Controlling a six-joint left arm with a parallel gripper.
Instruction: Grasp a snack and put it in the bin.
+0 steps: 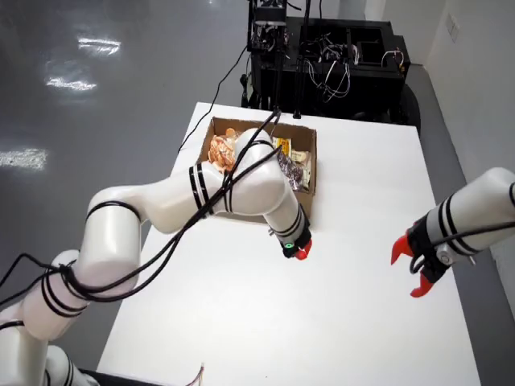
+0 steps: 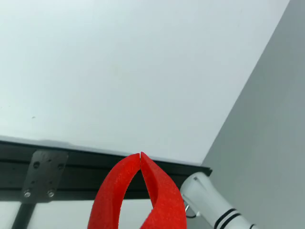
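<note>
My gripper [image 1: 300, 251] hangs clenched and empty just beside the box [image 1: 303, 195], low over the table [image 1: 346, 305]; snacks [image 1: 223, 151] lie inside the box, presumably already binned.

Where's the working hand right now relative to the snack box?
In the view from above, the hand hangs over bare white table just past the cardboard box's near right corner, shut and empty.

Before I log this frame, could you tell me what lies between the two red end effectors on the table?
In the view from above, only bare white table lies between the working arm's end effector and the other arm's end effector.
</note>
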